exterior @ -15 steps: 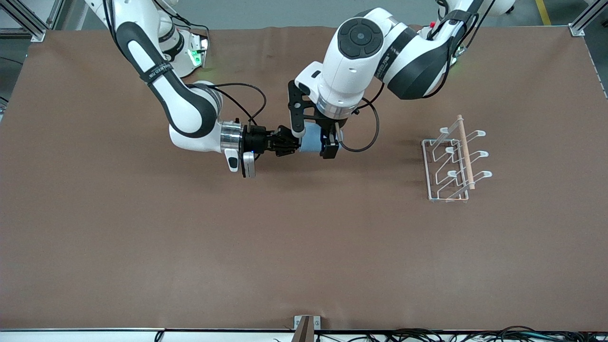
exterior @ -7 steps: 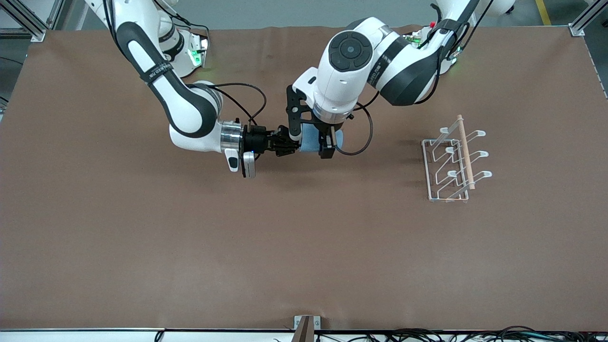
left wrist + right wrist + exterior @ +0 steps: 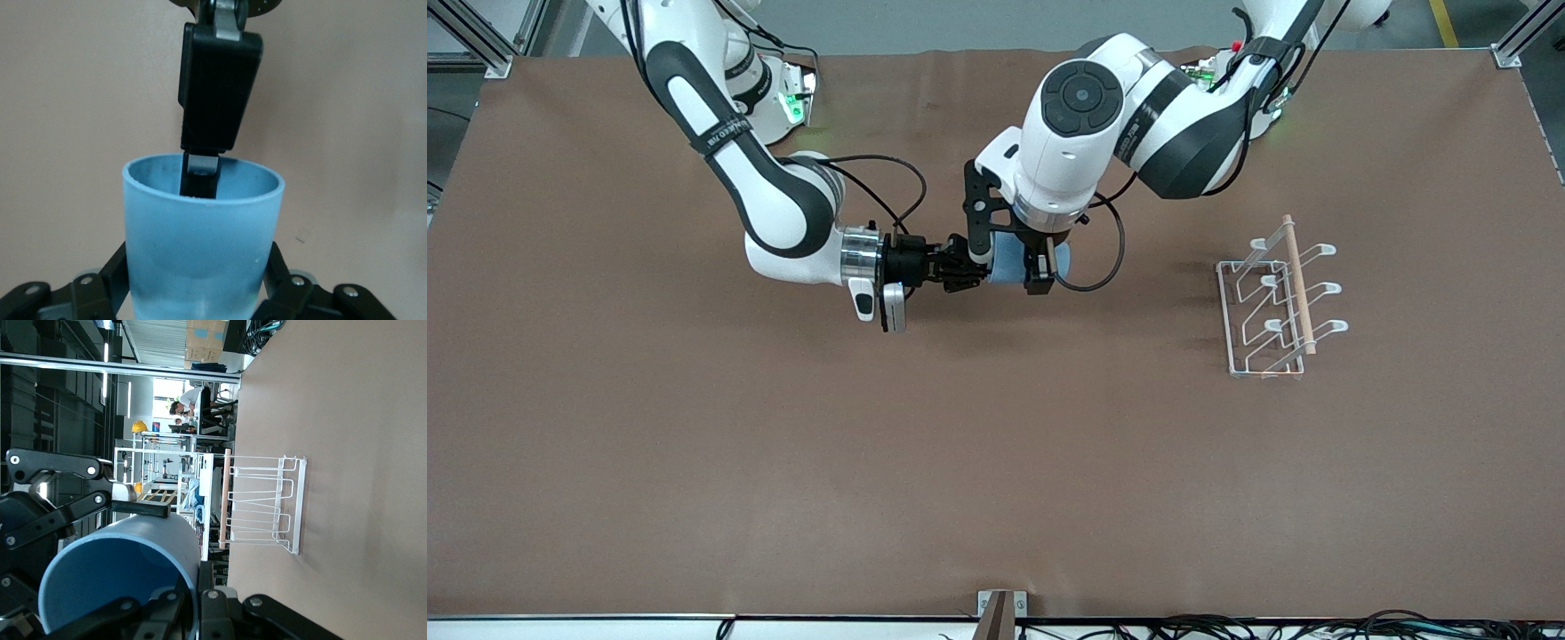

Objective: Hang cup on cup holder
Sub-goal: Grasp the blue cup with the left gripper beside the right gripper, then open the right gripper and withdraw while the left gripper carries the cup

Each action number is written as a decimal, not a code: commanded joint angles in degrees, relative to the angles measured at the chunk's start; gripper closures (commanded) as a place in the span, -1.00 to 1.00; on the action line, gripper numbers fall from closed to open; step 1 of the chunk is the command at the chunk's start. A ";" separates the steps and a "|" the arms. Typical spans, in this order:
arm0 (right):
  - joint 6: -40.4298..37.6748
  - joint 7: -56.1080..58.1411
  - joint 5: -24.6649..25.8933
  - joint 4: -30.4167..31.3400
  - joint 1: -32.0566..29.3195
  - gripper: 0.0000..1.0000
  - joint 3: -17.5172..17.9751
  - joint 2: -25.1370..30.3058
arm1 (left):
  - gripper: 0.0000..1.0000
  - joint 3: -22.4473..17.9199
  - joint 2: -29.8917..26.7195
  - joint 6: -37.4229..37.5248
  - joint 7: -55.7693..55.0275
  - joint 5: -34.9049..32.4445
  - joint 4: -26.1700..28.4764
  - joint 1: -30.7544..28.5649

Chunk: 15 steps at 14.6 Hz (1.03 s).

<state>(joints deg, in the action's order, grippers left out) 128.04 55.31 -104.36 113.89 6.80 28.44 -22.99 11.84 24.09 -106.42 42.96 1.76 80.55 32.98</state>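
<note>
Cup (image 3: 1009,263) gripped by left end effector (image 3: 1014,264) and, seemingly, right end effector (image 3: 969,268), above table (image 3: 694,444)

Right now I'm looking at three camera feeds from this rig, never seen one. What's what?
Two white robot arms work at a brown table. The wide picture comes from a high camera facing them; the other two come from cameras on each arm's wrist.

On the table stands the cup holder, a white wire rack with a wooden rod on top, toward the left arm's end. It also shows in the right wrist view.

In the middle both arms meet at the cup, a small light-blue tumbler held on its side above the table. The right gripper is shut on its rim, one finger inside. The left gripper, coming from above, is shut on its body. It looks like a handover between the arms.
</note>
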 commanded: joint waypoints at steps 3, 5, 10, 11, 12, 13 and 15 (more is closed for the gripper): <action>0.11 0.58 -1.81 -0.07 -0.04 -0.27 0.48 0.14 | 0.94 0.02 -0.62 0.78 -0.07 -1.76 0.13 0.15; 0.11 1.11 -1.81 0.11 -0.03 -1.00 0.48 0.14 | 0.99 0.02 -0.71 0.78 -0.24 -2.90 0.13 0.06; -0.24 1.11 -1.81 0.11 -0.12 -1.00 0.48 0.14 | 0.98 0.02 -1.67 0.95 0.10 -5.44 0.13 -0.11; -0.24 1.02 -1.72 0.11 -0.21 -1.00 0.48 0.14 | 0.98 0.02 -2.37 2.52 0.80 -6.15 0.13 -0.37; -0.24 0.85 -1.72 0.20 -0.47 -1.00 0.48 0.23 | 0.98 0.02 -3.25 4.80 2.29 -6.16 0.05 -0.90; -0.24 0.41 -1.72 0.20 -0.82 -1.00 0.48 0.40 | 0.98 -0.06 -4.13 6.65 3.09 -6.24 0.04 -1.08; -0.33 -0.03 -1.20 1.51 -2.75 -1.00 0.39 1.63 | 0.98 -0.42 -5.88 11.83 3.88 -7.29 0.04 -2.04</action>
<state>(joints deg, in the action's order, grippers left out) 127.90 55.28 -104.47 113.84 6.39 28.35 -22.98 11.53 21.13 -98.93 45.43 -3.77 80.00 31.90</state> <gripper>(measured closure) 0.000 0.198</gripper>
